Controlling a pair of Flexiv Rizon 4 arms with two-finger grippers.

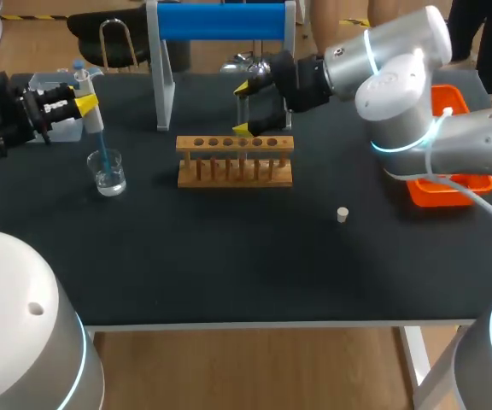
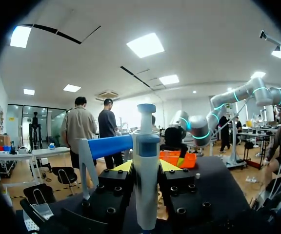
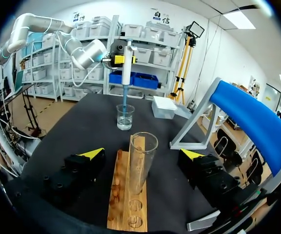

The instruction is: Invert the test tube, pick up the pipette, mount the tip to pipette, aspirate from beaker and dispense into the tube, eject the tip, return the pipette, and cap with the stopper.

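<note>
My left gripper (image 1: pixel 88 103) is shut on the white and blue pipette (image 2: pixel 145 180), held upright at the table's left. The pipette's blue tip (image 1: pixel 101 143) dips into the glass beaker (image 1: pixel 108 172), which holds clear liquid. A clear test tube (image 3: pixel 141 161) stands upright, mouth up, in the wooden rack (image 1: pixel 235 161). My right gripper (image 1: pixel 243 108) is open around the tube, its fingers wide apart on either side and not touching it. The small pale stopper (image 1: pixel 342 214) lies on the black table to the right of the rack.
A blue roll on a grey stand (image 1: pixel 220 21) rises behind the rack. An orange tray (image 1: pixel 451 184) sits at the right edge under my right arm. A white box (image 3: pixel 164 106) stands at the back left, behind the beaker.
</note>
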